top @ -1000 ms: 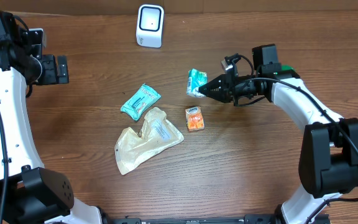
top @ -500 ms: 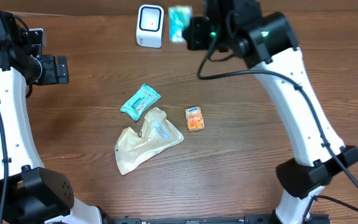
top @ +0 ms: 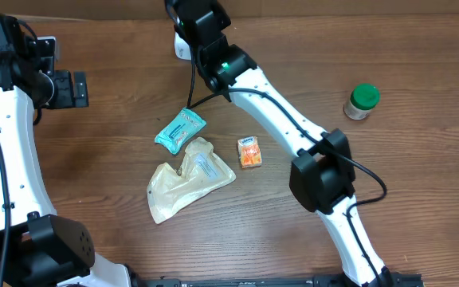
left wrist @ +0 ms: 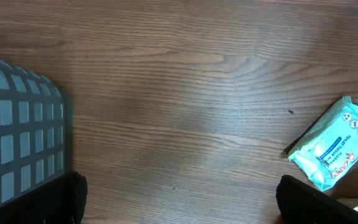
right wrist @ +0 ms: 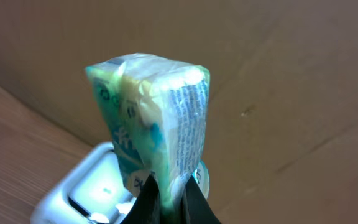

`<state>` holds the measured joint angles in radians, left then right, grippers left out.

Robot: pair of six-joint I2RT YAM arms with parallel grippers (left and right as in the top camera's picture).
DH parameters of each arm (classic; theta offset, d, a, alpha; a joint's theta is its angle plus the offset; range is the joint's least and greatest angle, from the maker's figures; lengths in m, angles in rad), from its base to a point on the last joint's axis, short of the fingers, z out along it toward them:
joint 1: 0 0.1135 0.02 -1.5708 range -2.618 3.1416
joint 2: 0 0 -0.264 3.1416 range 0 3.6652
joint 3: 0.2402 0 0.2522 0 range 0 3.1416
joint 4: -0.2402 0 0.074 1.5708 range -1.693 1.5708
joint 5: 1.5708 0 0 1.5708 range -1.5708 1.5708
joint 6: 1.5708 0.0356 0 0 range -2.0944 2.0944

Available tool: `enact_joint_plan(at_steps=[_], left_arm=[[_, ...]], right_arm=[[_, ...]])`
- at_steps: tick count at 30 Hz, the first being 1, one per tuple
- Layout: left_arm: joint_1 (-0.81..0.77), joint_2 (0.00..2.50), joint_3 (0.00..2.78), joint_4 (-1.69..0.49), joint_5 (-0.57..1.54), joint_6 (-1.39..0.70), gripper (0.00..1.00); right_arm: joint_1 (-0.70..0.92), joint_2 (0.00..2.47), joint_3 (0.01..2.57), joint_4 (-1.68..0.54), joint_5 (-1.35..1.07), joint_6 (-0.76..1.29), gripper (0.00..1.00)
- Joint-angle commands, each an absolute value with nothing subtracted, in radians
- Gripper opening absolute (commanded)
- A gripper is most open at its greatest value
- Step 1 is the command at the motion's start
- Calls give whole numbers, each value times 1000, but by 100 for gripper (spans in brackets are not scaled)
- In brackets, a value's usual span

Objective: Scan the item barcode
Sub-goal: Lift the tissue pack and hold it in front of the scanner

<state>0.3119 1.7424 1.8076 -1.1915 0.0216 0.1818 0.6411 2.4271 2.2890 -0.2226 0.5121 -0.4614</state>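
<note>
Between the tips of the right hand (right wrist: 169, 200) stands the green packet (right wrist: 157, 118), clamped upright by its lower edge. It looks light, soft and slick in its film, so a pinch on that seam, clear of the printed face, suits it. Just beyond the packet lies the white scanner (right wrist: 82, 196), then a cardboard wall (right wrist: 291, 74); the left hand (left wrist: 179, 208) hangs spread wide, holding nothing.

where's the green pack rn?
Right wrist view, centre: green pack pinched in the right end effector, right in front of the white scanner, by the cardboard wall.
</note>
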Motion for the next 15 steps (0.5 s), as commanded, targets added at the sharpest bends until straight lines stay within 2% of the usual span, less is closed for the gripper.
enact_joint_plan(at_steps=[1, 4, 15], left_arm=[[307, 1746, 1806, -1193, 22, 163, 100], [307, 1746, 1806, -1193, 22, 163, 100], [307, 1746, 1806, -1193, 22, 163, 100]], right_arm=[[631, 2531, 2297, -136, 550, -785, 4], [631, 2595, 2297, -96, 549, -904, 4], [627, 2617, 2296, -75, 537, -973, 4]])
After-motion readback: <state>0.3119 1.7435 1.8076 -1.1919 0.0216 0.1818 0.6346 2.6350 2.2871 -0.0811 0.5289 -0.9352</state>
